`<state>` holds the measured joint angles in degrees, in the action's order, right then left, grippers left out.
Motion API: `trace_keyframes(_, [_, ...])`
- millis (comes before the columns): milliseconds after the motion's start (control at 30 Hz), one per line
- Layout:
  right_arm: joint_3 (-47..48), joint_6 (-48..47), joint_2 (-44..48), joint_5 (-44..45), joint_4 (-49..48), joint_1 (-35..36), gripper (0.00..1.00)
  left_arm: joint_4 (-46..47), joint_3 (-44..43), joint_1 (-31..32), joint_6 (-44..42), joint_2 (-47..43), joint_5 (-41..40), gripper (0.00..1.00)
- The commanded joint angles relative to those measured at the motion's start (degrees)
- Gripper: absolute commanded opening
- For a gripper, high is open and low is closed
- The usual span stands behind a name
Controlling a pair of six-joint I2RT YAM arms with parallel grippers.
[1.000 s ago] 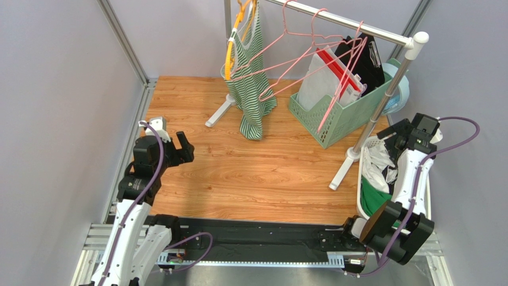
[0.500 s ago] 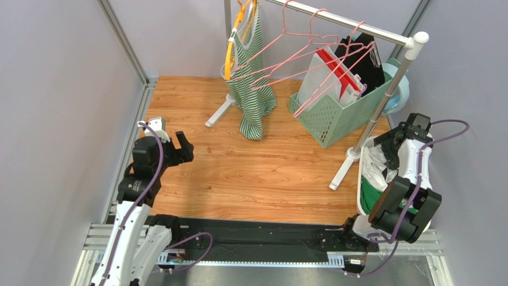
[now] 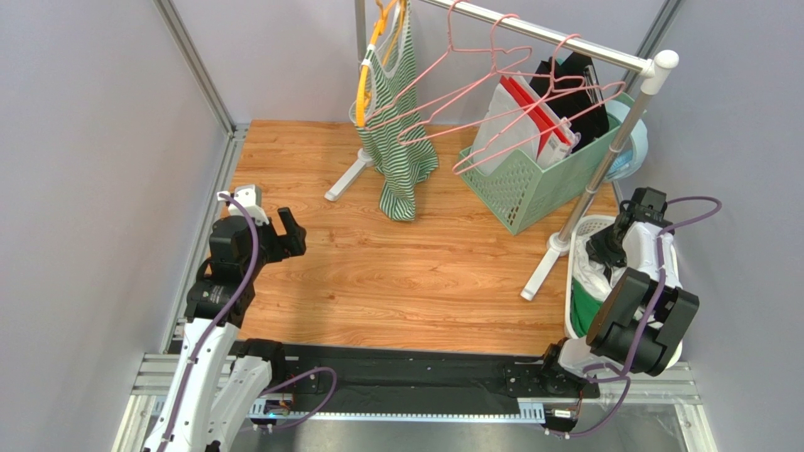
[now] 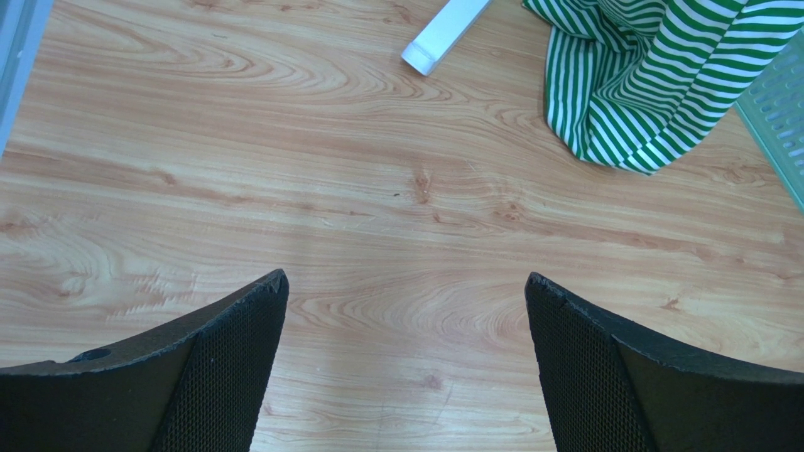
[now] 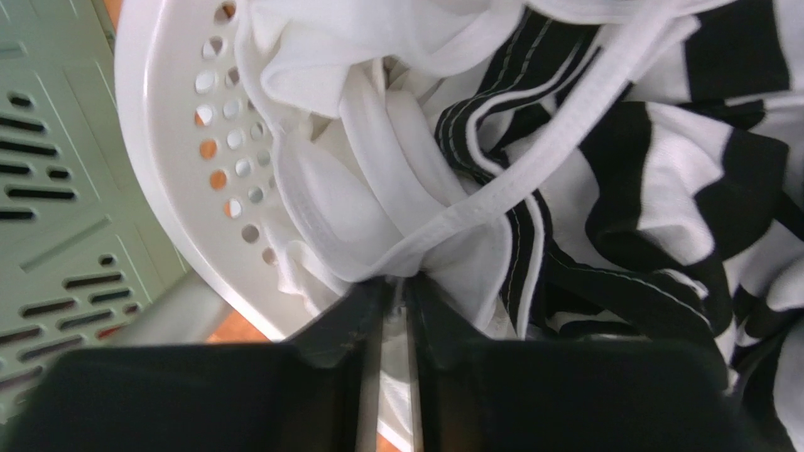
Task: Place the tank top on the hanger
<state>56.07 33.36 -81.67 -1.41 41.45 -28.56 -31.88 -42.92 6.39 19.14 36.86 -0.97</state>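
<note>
In the right wrist view the right gripper's [image 5: 392, 320] fingers [image 5: 330, 367] are a dark blur at the bottom edge. The tank top [image 5: 368, 188] lies tangled with a black-and-white striped garment [image 5: 679, 188], both cut off by the frame, so its outline cannot be traced. From above, the arm hides those fingertips inside the white basket [image 3: 570, 299].

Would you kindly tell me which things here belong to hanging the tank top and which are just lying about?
Job: white tank top, pinched by the right claw; pink hanger.
Lying about: green striped top; yellow hanger; green basket; black-and-white striped garment.
</note>
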Motion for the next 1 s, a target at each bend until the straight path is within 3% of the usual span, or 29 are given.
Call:
trace_keyframes(0, [-0.27,-2.42,-0.25,-2.63,-0.85,0.52,0.01,2.0,-0.24,0.2,-1.12,-0.39,-0.35,0.99])
trace_keyframes(233, [10.88,-3.83,4.32,1.32,5.21,-0.53,0.0,2.0,-0.24,0.2,-1.47,-0.56,0.0,0.99])
trace_keyframes(500, [31.02,-1.2,11.44,6.77,9.44,-4.05,0.0,2.17,-0.24,0.11,-1.82,-0.56,0.18,0.99])
trace_keyframes(667, [35.15,0.04,15.66,4.58,6.72,-3.96,0.0,2.35,-0.24,0.11,-1.82,-0.48,0.62,0.99])
trace_keyframes(967, [48.42,-6.38,20.32,-3.94,0.21,-1.5,0.0,3.23,0.29,0.11,-2.08,-0.21,3.26,0.99])
